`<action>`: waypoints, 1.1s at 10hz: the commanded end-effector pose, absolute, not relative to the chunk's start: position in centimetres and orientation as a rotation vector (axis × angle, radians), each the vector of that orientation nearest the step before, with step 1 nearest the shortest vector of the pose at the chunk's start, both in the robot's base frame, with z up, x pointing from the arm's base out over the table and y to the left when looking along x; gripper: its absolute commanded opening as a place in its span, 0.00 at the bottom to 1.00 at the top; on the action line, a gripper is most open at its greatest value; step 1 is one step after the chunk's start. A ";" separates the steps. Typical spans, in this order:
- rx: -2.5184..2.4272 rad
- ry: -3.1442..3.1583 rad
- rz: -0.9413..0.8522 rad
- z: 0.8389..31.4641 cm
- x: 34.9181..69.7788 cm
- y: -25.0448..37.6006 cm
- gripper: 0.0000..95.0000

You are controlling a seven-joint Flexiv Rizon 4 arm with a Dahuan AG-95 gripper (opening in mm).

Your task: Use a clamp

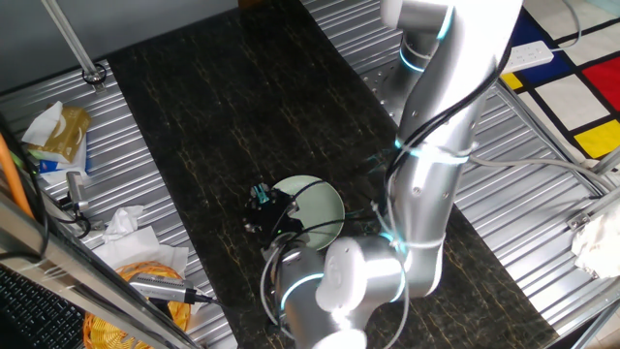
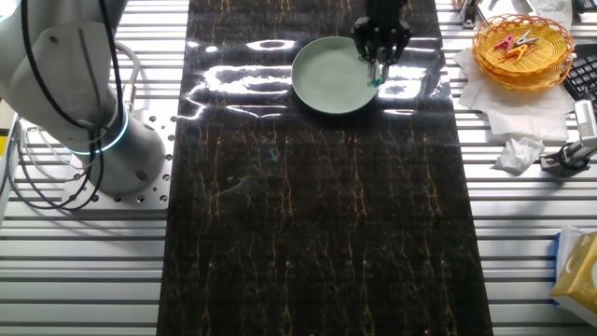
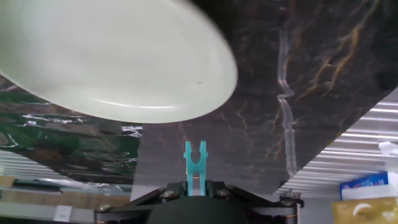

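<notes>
The teal clamp (image 3: pixel 195 163) is a small two-pronged plastic clip held in my black gripper (image 3: pixel 195 186), prongs pointing away from the hand. The gripper is shut on it. The pale green round plate (image 3: pixel 112 59) lies on the dark marbled mat below and beside the gripper. In the other fixed view the gripper (image 2: pixel 380 58) hangs over the plate's (image 2: pixel 328 79) right edge with the clamp (image 2: pixel 378 80) at its tip. In one fixed view the gripper (image 1: pixel 263 206) sits at the plate's (image 1: pixel 320 204) left edge, the clamp (image 1: pixel 259 191) barely showing.
A yellow wicker basket (image 2: pixel 522 45) with coloured clips stands on white paper to the right of the mat. Crumpled tissue (image 2: pixel 518 154) and a tool lie on the metal table beside it. The arm's base (image 2: pixel 89 112) stands left of the mat.
</notes>
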State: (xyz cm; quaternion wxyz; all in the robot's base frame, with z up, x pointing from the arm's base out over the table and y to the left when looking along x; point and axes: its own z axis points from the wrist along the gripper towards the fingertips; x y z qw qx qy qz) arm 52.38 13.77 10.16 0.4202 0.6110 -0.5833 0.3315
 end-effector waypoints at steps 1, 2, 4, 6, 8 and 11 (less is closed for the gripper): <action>1.554 -1.443 0.834 10.1 52.8 13.4 0.00; 1.563 -1.442 0.826 9.8 53.1 13.2 0.00; 1.593 -1.427 0.791 9.6 53.3 13.0 0.00; 1.604 -1.409 0.772 9.4 53.4 13.1 0.00; 1.588 -1.405 0.756 8.7 53.7 13.5 0.00; 1.590 -1.373 0.728 8.3 53.8 13.9 0.00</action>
